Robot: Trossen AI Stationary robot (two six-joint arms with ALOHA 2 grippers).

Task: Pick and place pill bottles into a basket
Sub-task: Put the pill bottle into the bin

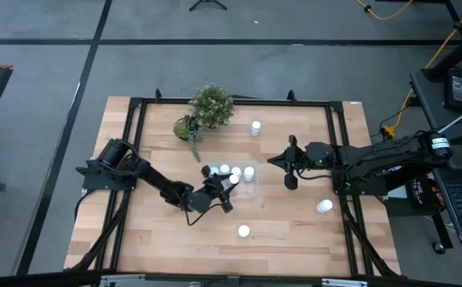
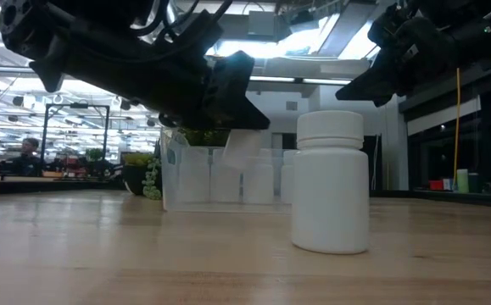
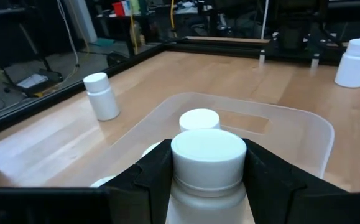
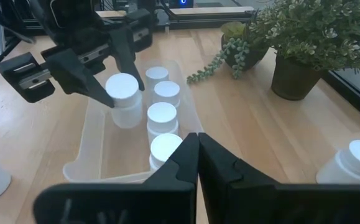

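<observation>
A pale wooden table top (image 1: 278, 223), framed by black rails, is seen from above on a grey floor crossed by dark lines. A small potted plant (image 1: 211, 106) is set near the far edge. Beyond the table, in the low view, a wide hall with bright ceiling lights is seen, and a seated person (image 2: 29, 152) is made out far back at the left.

The clear basket (image 1: 249, 176) is placed near the middle of the table, with 4 pill bottles (image 4: 161, 116) stood in it in a row. The left gripper (image 1: 229, 182) is held over the basket's near end, its fingers (image 3: 152, 171) closed on the held bottle (image 3: 208, 168), which is gripped by its cap. The right gripper (image 1: 290, 171) is held just beside the basket, on its right, its fingers pressed together on nothing.

3 loose bottles are left standing on the wood: 1 near the plant (image 1: 255, 127), 1 at the right rail (image 1: 325, 206), 1 toward the front (image 1: 243, 231).
</observation>
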